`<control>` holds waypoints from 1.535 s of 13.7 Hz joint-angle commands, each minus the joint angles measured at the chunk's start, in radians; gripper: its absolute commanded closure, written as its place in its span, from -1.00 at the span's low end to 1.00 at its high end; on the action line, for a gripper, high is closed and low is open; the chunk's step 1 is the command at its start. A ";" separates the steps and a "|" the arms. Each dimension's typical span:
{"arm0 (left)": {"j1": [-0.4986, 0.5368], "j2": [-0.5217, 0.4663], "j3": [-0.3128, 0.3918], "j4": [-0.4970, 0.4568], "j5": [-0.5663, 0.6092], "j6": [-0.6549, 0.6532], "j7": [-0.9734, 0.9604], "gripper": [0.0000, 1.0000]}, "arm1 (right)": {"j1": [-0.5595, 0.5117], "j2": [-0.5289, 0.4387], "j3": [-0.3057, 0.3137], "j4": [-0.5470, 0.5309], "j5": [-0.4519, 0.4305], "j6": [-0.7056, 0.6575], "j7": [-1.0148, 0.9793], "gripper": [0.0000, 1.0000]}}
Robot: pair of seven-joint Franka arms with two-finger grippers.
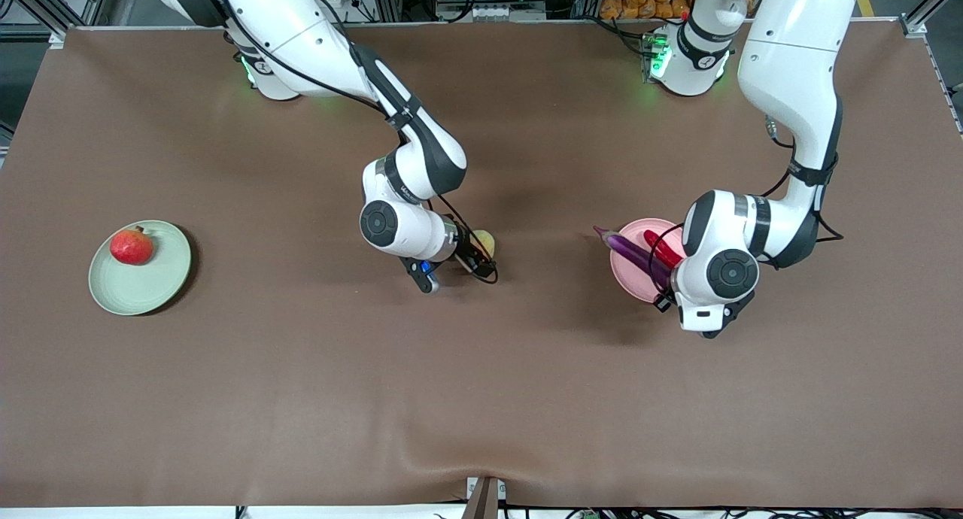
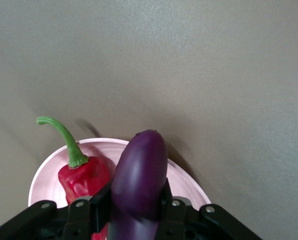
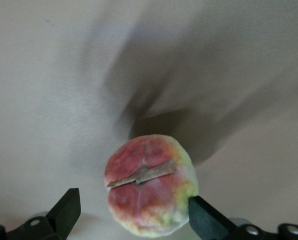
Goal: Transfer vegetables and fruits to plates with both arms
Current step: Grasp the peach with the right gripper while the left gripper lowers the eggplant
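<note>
Here the right gripper [image 3: 131, 212] stands spread astride the round yellowish-pink peach-like fruit [image 3: 151, 195]; the left gripper [image 2: 137, 207] pinches the glossy purple eggplant [image 2: 138, 182] lengthwise over the pale pink plate [image 2: 186, 182].

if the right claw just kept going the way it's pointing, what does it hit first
Most likely the peach-like fruit, which sits between the right claw's open fingers. Past it only the brown table shows, though depth is hard to judge.

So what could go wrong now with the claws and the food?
The eggplant, gripped in the left claw over the pink plate, pokes past the rim, so it might roll off or bump the chili. The right claw is open around the peach on the table and might nudge it away.
</note>
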 commanded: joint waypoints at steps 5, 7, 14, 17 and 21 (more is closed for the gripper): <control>0.011 -0.019 -0.001 0.005 -0.004 0.006 -0.014 -1.00 | -0.012 0.001 -0.019 0.012 -0.035 -0.055 0.049 1.00; 0.013 -0.036 -0.001 0.007 -0.004 -0.002 -0.014 -1.00 | -0.050 -0.025 -0.051 0.070 -0.036 -0.245 0.049 1.00; 0.014 -0.088 0.000 0.010 -0.001 -0.031 0.003 -1.00 | -0.188 -0.200 -0.316 0.133 -0.267 -0.982 -0.416 1.00; 0.016 -0.133 0.003 0.014 0.004 -0.056 0.076 -1.00 | -0.246 -0.217 -0.459 0.032 -0.392 -0.981 -0.755 1.00; 0.092 -0.251 0.003 0.013 0.004 -0.144 0.338 -1.00 | -0.453 -0.167 -0.501 0.026 -0.482 -0.869 -1.173 1.00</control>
